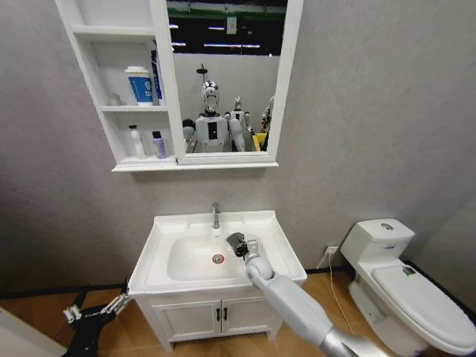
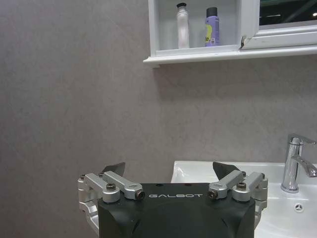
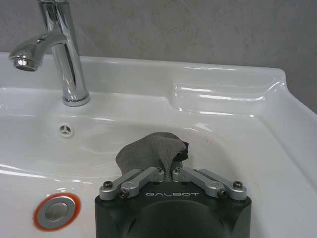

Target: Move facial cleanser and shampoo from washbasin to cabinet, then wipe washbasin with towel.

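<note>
**Bottles shelved, wiping of the basin under way**

The towel (image 3: pixel 148 151) is held pinched in the right gripper (image 3: pixel 171 171), whose fingers are closed on a fold of the dark cloth. The cloth bunches just ahead of the fingertips and is pressed against the inner slope of the washbasin (image 3: pixel 233 148). From this gripper, the tap (image 3: pixel 64 54) stands farther ahead and to one side, near the back rim, and the red-ringed drain (image 3: pixel 57 210) lies close beside the gripper body, lower in the bowl. In the head view the right gripper (image 1: pixel 239 244) is seen inside the bowl, just beside the drain (image 1: pixel 218 259).

The left gripper (image 2: pixel 168 171) is held low beside the vanity, off the basin's left edge, with its fingers spread apart and nothing between them; it appears to be idle.

Two small bottles, a white one (image 1: pixel 136 141) and a purple one (image 1: pixel 158 145), are seen standing upright on the lowest shelf of the cabinet (image 1: pixel 111 137), well above both grippers. No bottles are seen on the basin rim. The moving of the cleanser and shampoo is therefore judged to be done, and only the wiping is left. How much of the bowl has been covered cannot be told.
</note>
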